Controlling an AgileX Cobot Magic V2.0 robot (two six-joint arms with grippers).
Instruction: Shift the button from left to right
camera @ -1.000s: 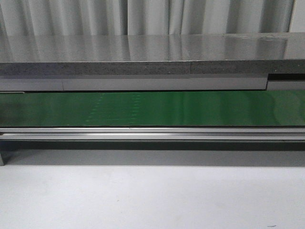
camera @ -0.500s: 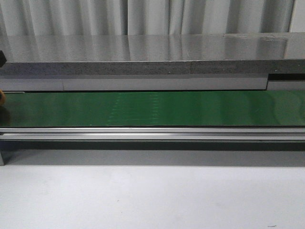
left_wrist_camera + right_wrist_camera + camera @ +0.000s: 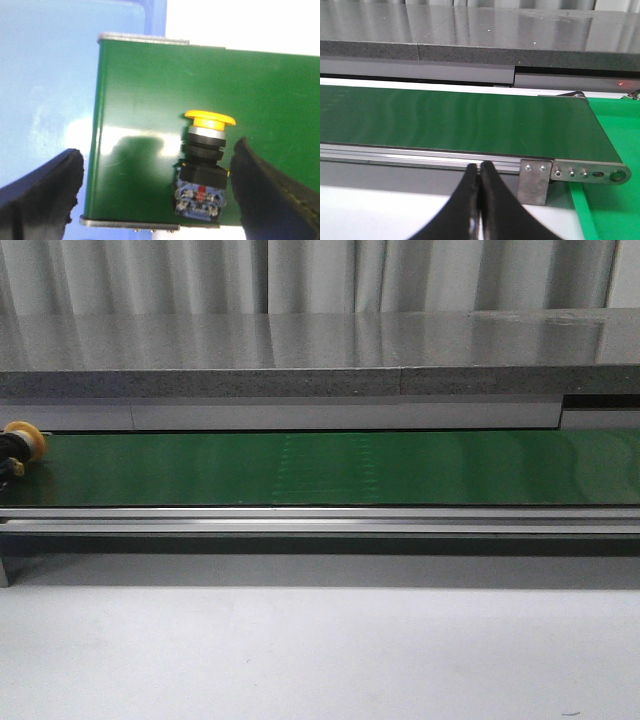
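Observation:
The button [image 3: 204, 165] lies on its side on the green conveyor belt [image 3: 150, 100], orange-yellow cap away from the wrist, black body and blue contact block toward it. In the front view the button [image 3: 18, 448] sits at the belt's far left edge. My left gripper [image 3: 155, 187] is open above the belt's left end; the button lies free between the fingers, close to one finger [image 3: 265, 195], touching neither. My right gripper [image 3: 480, 172] is shut and empty, in front of the belt's right end. Neither gripper shows in the front view.
The belt [image 3: 330, 468] runs left to right in a metal frame [image 3: 320, 520], with a grey counter [image 3: 300, 350] behind it. A blue bin [image 3: 45, 80] lies past the belt's left end. A green tray [image 3: 612, 210] lies below its right end roller [image 3: 600, 174].
The button has come into the front view at the belt's far left edge; earlier the belt there was bare. Faint marks on the belt have shifted rightward.

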